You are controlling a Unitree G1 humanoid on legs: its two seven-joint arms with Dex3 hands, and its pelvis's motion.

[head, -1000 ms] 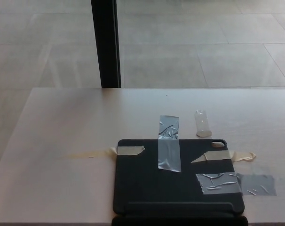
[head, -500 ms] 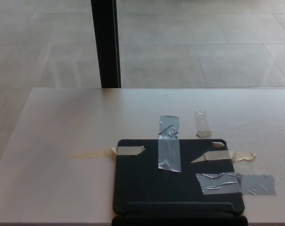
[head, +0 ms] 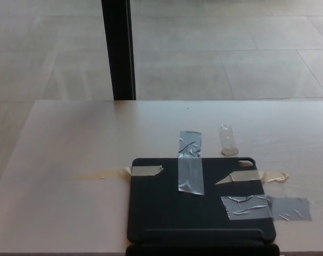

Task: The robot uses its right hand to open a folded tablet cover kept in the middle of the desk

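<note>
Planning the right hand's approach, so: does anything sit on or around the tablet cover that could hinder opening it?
No hand is in view. The tablet cover lies flat, but tape strips cross its edges onto the desk: grey tape at the far edge, another at right, beige pieces too.

tablet cover [head: 167,213] blk | tape strips [head: 190,160] silver-gry | desk [head: 76,144] pale beige

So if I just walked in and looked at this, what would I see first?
First you'd see the black tablet cover, lying flat and closed at the near edge of the pale desk. Next come the strips stuck over it: a grey tape strip over its far edge, another grey tape patch off its right side, and beige tape near the corners. No robot hand shows.
</note>
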